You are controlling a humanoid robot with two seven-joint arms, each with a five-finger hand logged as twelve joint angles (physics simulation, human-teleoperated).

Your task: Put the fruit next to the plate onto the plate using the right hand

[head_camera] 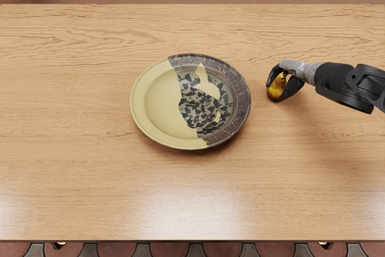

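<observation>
Bright, warm, even overhead light. Broad pale sheen across the near strip of the bench (120, 209). Thin soft shadow along the near rim of the plate (135, 97); fainter, diffuse one below the right arm (349, 82). Grain crisp edge to edge.

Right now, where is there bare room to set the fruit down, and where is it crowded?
The plate holds nothing, so its inside is free. The table is bare left of the plate and in front of it. It is crowded only right of the plate, where the right hand wraps the fruit.
</observation>
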